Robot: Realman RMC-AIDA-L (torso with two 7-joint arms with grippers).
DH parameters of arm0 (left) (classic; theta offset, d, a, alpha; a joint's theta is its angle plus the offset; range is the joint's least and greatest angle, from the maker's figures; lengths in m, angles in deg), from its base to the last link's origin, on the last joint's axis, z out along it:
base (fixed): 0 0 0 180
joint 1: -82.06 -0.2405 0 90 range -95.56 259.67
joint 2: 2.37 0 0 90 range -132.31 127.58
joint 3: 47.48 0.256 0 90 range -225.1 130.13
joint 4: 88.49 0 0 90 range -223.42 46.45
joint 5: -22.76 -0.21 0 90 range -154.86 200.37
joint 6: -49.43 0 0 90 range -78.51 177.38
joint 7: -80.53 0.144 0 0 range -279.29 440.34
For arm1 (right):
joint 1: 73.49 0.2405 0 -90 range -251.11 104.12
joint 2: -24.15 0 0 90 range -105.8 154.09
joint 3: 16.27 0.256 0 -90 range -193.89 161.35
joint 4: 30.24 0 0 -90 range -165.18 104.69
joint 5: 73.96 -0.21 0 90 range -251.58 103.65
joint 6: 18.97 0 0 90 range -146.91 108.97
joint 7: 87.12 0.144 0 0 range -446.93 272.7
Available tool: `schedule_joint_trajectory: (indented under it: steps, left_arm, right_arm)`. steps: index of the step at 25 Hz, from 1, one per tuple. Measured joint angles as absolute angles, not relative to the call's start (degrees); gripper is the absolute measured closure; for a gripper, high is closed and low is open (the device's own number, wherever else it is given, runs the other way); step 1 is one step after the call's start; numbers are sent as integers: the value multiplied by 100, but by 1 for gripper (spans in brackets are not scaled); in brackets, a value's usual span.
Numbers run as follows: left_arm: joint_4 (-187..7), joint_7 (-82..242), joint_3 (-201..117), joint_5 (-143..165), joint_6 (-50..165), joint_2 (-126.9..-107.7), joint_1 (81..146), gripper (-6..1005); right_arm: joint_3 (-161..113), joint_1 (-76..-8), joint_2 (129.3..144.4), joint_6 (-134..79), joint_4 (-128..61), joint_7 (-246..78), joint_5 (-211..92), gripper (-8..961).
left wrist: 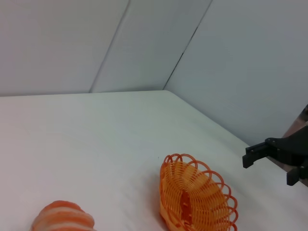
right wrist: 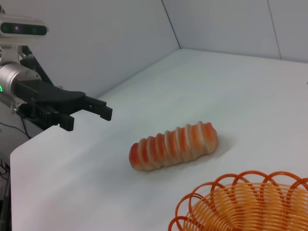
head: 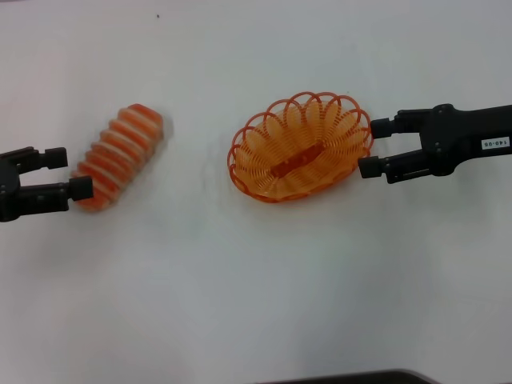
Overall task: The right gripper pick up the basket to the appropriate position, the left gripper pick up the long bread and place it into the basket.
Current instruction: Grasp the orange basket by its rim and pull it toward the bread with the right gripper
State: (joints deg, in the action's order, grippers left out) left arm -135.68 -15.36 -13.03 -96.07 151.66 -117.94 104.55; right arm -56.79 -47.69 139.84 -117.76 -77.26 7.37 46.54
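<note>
From your head view, the right gripper (head: 370, 147) has its fingers spread at the right-hand end of the basket (head: 300, 146), hovering above the rim and beside it, not yet lined up to clamp the scalloped edge; neither tip is touching the wire yet. The left gripper (head: 67, 173) is spread too, its lower finger right at the near end of the long bread (head: 120, 157), which lies slanted on the white table (head: 256, 288), well apart from the basket. Both arms run off the picture's edges.

In your left wrist view, only one rounded end of the long bread (left wrist: 63, 219) shows, cut off at the frame edge, and the left arm's own fingers don't appear. The basket (left wrist: 197, 196) sits beyond it, with the right gripper (left wrist: 272, 163) spread beside it, partly cropped.

In your right wrist view, the whole long bread (right wrist: 173, 145) is clear, resting free on the table. The left gripper (right wrist: 87, 114) sits spread near its far end, apparently short of contact. Only the basket's rim (right wrist: 245, 202) and part of its woven inside show, and the right fingers are hidden
</note>
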Motion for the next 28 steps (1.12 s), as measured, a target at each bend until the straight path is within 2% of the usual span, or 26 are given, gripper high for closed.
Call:
schedule_joint_trajectory:
  steps: [17, 24, 26, 28]
  left_arm:
    - [-13636, -1596, -1303, -9607, 15210, -11812, 10464, 62]
    - [-13639, -1598, -1303, -9606, 15176, -11812, 10498, 62]
    - [-13639, -1594, -1303, -9606, 15165, -11812, 10505, 62]
    - [-13638, -1579, -1303, -9606, 15154, -11812, 10508, 63]
  right_arm:
    - [-5623, -4625, 13961, -11784, -7861, 1221, 4619, 3]
    - [-5876, -3554, 13593, -11812, -8473, 3769, 5421, 5]
    - [-6044, -3145, 13555, -11818, -8610, 4319, 6059, 6]
    - [-6122, -2852, 13589, -11718, -8717, 4683, 6666, 7]
